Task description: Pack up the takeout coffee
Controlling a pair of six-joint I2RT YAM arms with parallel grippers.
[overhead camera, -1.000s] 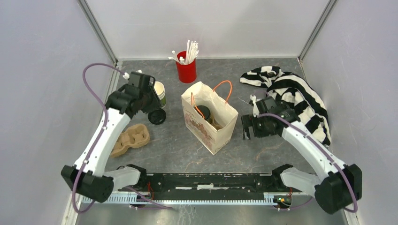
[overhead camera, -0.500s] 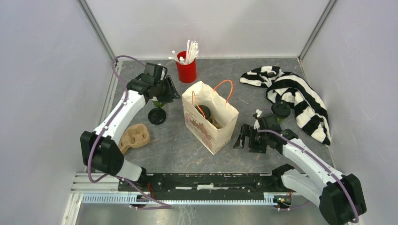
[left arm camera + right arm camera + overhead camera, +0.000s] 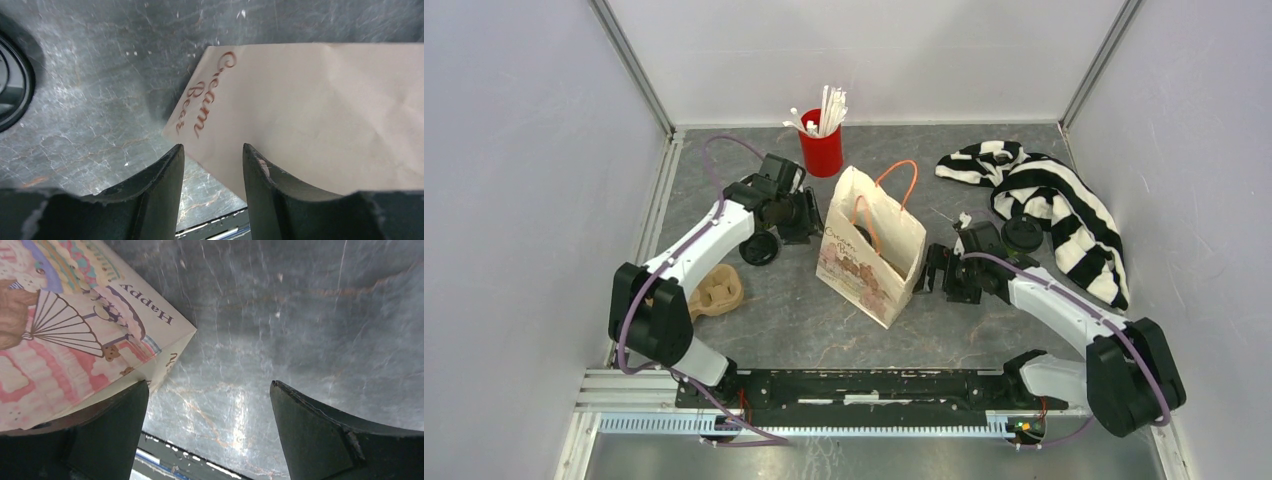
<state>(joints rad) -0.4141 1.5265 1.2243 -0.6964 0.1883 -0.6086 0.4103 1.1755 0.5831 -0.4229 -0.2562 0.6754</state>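
One takeout coffee cup [image 3: 1024,235], green under a black lid, stands at the right beside the striped cloth. A dark round shape [image 3: 863,237] shows inside the mouth of the paper bag [image 3: 869,255]; I cannot tell what it is. My left gripper [image 3: 809,215] is up against the bag's left side, jaws partly apart and holding nothing; its wrist view shows the bag's lettered side [image 3: 310,110] just past the fingers [image 3: 165,185]. At the bag's right side my right gripper [image 3: 939,272] is open wide, one finger [image 3: 107,430] by the printed bag corner [image 3: 65,330].
A black round lid [image 3: 759,248] lies on the table left of the bag, at the left edge [image 3: 10,90] of the left wrist view. A cardboard cup carrier [image 3: 714,290] sits near left. A red cup of white sticks [image 3: 821,150] stands at the back. The striped cloth [image 3: 1049,200] lies right.
My left arm swung from the back left over to the bag's left side, jaws widening. The right gripper drew back, then came in to the bag's right side. The bag looks turned and narrower.
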